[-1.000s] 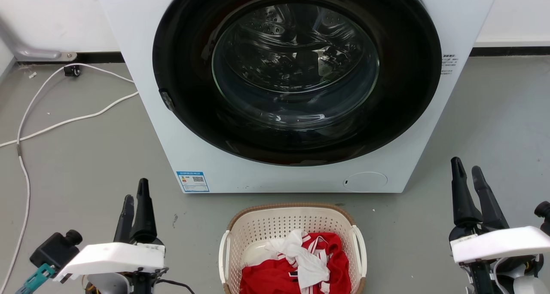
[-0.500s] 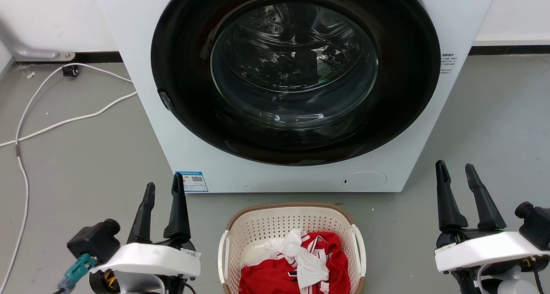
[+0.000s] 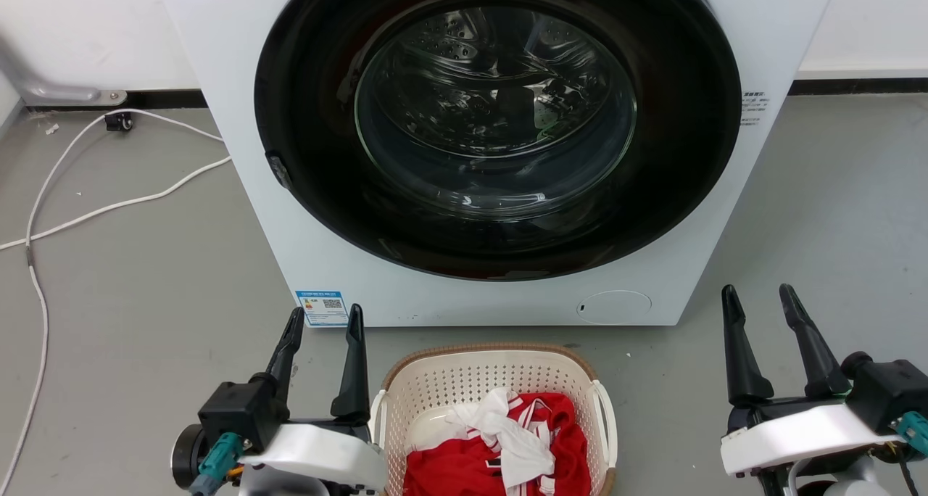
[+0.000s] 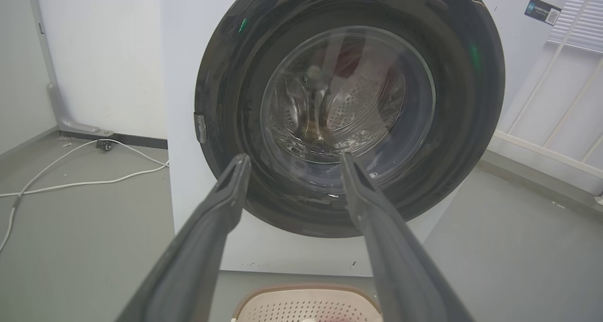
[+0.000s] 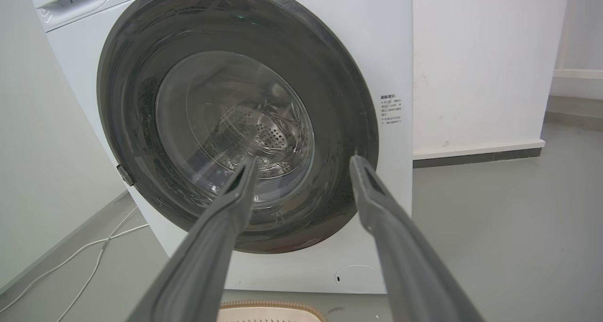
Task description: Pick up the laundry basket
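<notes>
The cream perforated laundry basket (image 3: 464, 380) with a brown rim sits on the floor at the bottom centre of the head view, holding red and white clothes (image 3: 500, 445). Its far rim also peeks in at the bottom of the left wrist view (image 4: 306, 296) and the right wrist view (image 5: 273, 309). My left gripper (image 3: 324, 323) stands open just left of the basket, its inner finger close to the white left handle (image 3: 377, 423). My right gripper (image 3: 757, 302) is open, well to the right of the right handle (image 3: 607, 423). Both grippers point toward the washing machine and hold nothing.
A white front-loading washing machine (image 3: 500, 148) with a shut dark round door stands right behind the basket. White cables (image 3: 94, 206) trail across the grey floor at the left. Bare floor lies on both sides of the basket.
The left gripper has moved right, up to the basket's left side. The right gripper has shifted left toward the basket.
</notes>
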Controlling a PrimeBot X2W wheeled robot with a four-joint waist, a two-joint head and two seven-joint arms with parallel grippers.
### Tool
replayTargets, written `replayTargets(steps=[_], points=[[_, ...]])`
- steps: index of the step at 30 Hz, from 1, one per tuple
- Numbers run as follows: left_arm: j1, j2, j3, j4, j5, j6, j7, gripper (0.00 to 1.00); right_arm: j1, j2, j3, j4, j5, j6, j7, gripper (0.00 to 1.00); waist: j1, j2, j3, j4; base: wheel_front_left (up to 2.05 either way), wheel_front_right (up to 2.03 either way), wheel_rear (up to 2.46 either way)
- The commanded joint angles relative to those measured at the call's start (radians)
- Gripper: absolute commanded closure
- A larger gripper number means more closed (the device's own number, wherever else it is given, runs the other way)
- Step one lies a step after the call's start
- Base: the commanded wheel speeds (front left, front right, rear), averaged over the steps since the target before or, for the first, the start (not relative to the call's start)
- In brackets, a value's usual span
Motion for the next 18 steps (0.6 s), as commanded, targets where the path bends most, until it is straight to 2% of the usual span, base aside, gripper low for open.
replayTargets(steps=[1,6,18], points=[[-0.017,0.015,-0.018,-0.009,0.026,0.017,-0.009,0.0,-0.001,-0.003,0.002,-0.003,-0.034,0.002,-0.011,0.0,0.0,0.0,0.0,0.0,0.0,0.0,0.0],[-0.013,0.033,-0.056,0.006,0.056,0.043,-0.021,0.0,0.003,-0.003,0.003,0.007,-0.079,0.002,-0.023,0.0,0.0,0.0,-0.002,-0.002,0.0,0.0,0.0],[-0.016,0.054,-0.118,0.032,0.144,0.067,-0.045,0.0,0.014,-0.003,0.015,0.018,-0.168,0.001,-0.046,0.0,0.0,0.0,-0.004,-0.006,0.0,0.0,0.0]])
